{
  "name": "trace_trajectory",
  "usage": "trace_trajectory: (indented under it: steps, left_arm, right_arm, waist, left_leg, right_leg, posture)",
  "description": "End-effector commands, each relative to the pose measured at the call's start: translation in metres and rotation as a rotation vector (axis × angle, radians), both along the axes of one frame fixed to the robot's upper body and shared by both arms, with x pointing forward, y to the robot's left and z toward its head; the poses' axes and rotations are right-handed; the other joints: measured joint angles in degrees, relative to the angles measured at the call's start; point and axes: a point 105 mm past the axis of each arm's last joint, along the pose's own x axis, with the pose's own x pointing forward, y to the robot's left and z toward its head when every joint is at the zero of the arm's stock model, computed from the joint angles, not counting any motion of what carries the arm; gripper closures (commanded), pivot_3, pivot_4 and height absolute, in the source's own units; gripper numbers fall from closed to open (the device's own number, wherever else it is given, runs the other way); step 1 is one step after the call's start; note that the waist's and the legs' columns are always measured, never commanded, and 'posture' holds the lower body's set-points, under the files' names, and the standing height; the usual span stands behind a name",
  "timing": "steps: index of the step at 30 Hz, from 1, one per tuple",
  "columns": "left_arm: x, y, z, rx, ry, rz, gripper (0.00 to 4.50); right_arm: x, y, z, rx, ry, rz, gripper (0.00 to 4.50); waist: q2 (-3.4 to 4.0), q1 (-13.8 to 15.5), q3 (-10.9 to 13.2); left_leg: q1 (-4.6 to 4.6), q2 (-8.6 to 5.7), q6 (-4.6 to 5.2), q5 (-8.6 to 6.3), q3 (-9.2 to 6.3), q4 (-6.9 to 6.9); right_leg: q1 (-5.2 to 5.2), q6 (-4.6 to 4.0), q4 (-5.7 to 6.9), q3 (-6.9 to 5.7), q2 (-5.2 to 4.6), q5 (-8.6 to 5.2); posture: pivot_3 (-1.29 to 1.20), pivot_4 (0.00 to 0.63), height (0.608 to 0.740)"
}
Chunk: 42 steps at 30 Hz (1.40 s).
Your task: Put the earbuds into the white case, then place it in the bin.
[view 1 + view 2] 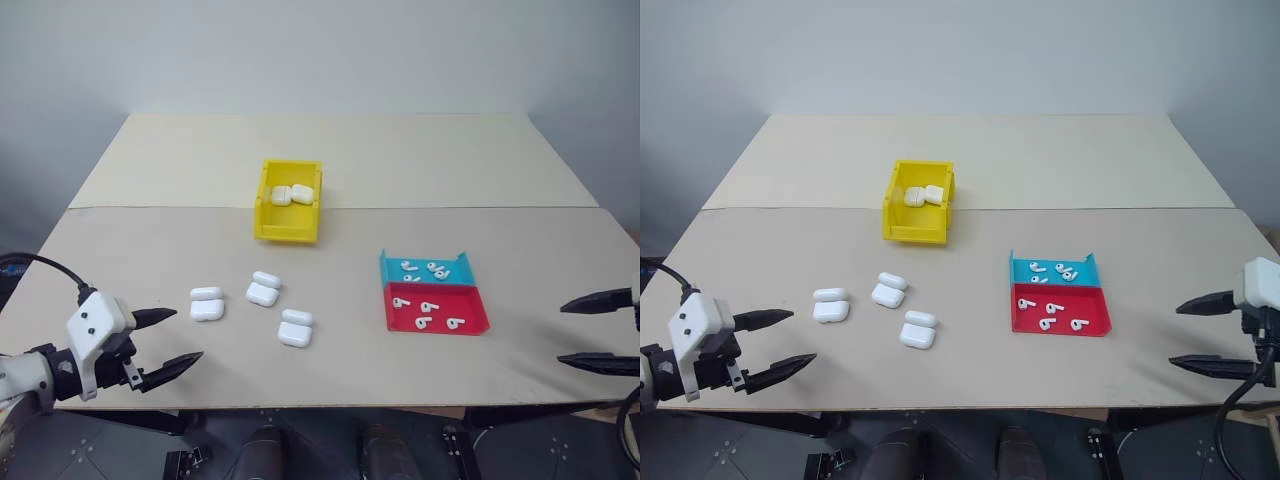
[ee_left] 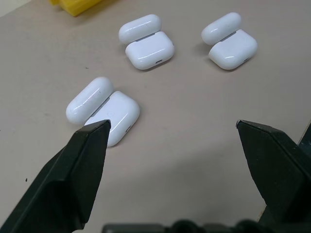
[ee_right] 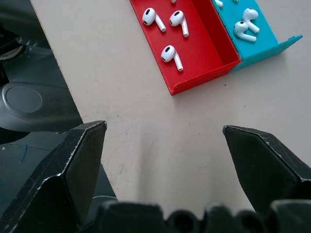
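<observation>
Earbuds lie loose in the red tray and more in the blue tray touching it on the far side. Both trays are on the surface, right of centre. In my right wrist view three buds sit in the red tray, stems roughly parallel to each other and slanting across the tray floor.

Three white cases lie open, lids flipped back, left of centre: leftmost case, middle case, near case. Yellow bin is beyond them at mid-surface, two closed cases already inside.

Key relation: buds are on my right side, cases on my left. Right gripper hangs at the right edge, fingers spread wide, holding nothing, pointing in toward the trays; the red tray is the nearer of the two. Left gripper hovers near the front-left edge, fingers wide apart and empty, with the leftmost case just ahead of its tips and its hinge line running slantwise to my approach.

My read: right arm picks a bud from the red tray first, left arm takes the leftmost case. Bud stems are thin, so I'd close across the stem.
</observation>
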Motion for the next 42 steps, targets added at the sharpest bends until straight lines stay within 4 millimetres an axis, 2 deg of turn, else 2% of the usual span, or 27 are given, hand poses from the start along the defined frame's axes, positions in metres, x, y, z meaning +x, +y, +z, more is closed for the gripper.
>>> trace_trajectory:
  steps: [1, 4, 12, 21, 25, 29, 34, 38, 40, 42]
  left_arm:
    - [-0.002, -0.002, 0.010, -0.020, -0.020, -0.014, 0.00]
    - [0.004, -0.001, 0.013, -0.013, -0.058, 0.035, 0.00]
    - [0.002, -0.003, 0.010, 0.014, -0.041, 0.075, 0.00]
    - [0.006, -0.022, 0.022, 0.122, -0.062, 0.185, 0.00]
    - [0.006, -0.030, 0.021, 0.179, 0.046, 0.228, 0.00]
    - [0.014, -0.023, 0.020, 0.304, 0.147, 0.348, 0.00]
    - [0.042, -0.022, 0.023, 0.227, 0.159, 0.467, 0.00]
    - [0.048, -0.021, 0.023, 0.218, 0.188, 0.531, 0.00]
    - [0.044, -0.033, 0.027, 0.172, 0.220, 0.556, 0.00]
    - [0.044, -0.037, 0.026, 0.106, 0.263, 0.670, 0.00]
  right_arm:
    - [0.000, 0.002, 0.008, -0.015, -0.013, 0.037, 0.04]
    - [0.000, 0.002, 0.009, -0.016, -0.011, 0.040, 0.04]
    - [0.000, 0.002, 0.009, -0.016, -0.010, 0.042, 0.04]
    - [0.001, 0.003, 0.012, -0.004, -0.003, 0.037, 0.04]
    - [-0.006, 0.003, 0.004, 0.002, 0.022, 0.022, 0.04]
    - [-0.010, 0.005, 0.000, 0.009, 0.037, 0.014, 0.04]
    - [-0.010, 0.005, -0.002, 0.013, 0.043, -0.002, 0.04]
    - [-0.010, 0.006, -0.004, 0.019, 0.046, -0.007, 0.04]
    - [-0.009, 0.007, -0.007, 0.022, 0.050, -0.008, 0.04]
    - [-0.008, 0.009, -0.008, 0.023, 0.050, -0.006, 0.04]
  waist:
    - [0.00, 0.0, 0.0]
    - [0.00, 0.0, 0.0]
    - [0.00, 0.0, 0.0]
    - [-0.01, 0.1, 0.0]
    - [-0.02, 0.4, 0.0]
    - [-0.03, 0.4, 0.0]
    - [-0.12, -0.1, 0.0]
    - [-0.22, -0.3, 0.1]
    - [-0.45, -0.1, 0.2]
    - [-0.51, 0.0, 0.3]
  left_leg:
    - [0.00, 0.00, 0.00, 0.00, 0.00, 0.00]
    - [0.01, 0.00, 0.00, 0.00, 0.00, 0.00]
    - [0.00, 0.00, 0.00, 0.00, 0.01, 0.00]
    - [0.03, 0.00, -0.01, 0.01, 0.00, 0.00]
    - [0.01, 0.00, -0.01, 0.01, -0.02, 0.00]
    - [0.04, -0.03, -0.02, 0.04, -0.05, 0.01]
    - [0.10, -0.03, -0.02, 0.10, -0.09, 0.01]
    - [0.09, 0.03, -0.02, 0.09, -0.11, 0.01]
    - [0.09, -0.01, -0.02, 0.09, -0.17, 0.01]
    - [0.10, 0.21, -0.03, 0.09, -0.45, 0.01]
  right_leg:
    - [0.00, 0.00, 0.00, 0.00, 0.00, 0.00]
    - [0.00, 0.00, 0.00, 0.00, 0.00, 0.00]
    - [0.00, 0.00, 0.00, 0.02, 0.01, 0.01]
    - [0.02, 0.03, 0.01, 0.07, 0.02, 0.07]
    - [0.01, 0.03, 0.01, 0.06, 0.03, 0.07]
    - [0.03, 0.08, 0.06, 0.08, 0.04, 0.08]
    - [0.08, 0.08, 0.10, 0.14, 0.08, 0.16]
    - [0.02, 0.05, 0.10, 0.28, 0.11, 0.18]
    - [0.01, 0.07, 0.10, 0.31, 0.05, 0.20]
    - [-0.04, -0.03, 0.12, 0.40, 0.02, 0.29]
  posture:
    - [0.00, 0.150, 0.740]
    - [0.00, 0.150, 0.740]
    - [0.00, 0.150, 0.740]
    - [0.00, 0.150, 0.740]
    - [0.00, 0.150, 0.740]
    - [0.00, 0.150, 0.740]
    - [0.00, 0.150, 0.740]
    - [0.00, 0.150, 0.740]
    - [0.00, 0.150, 0.740]
    - [0.00, 0.150, 0.740]
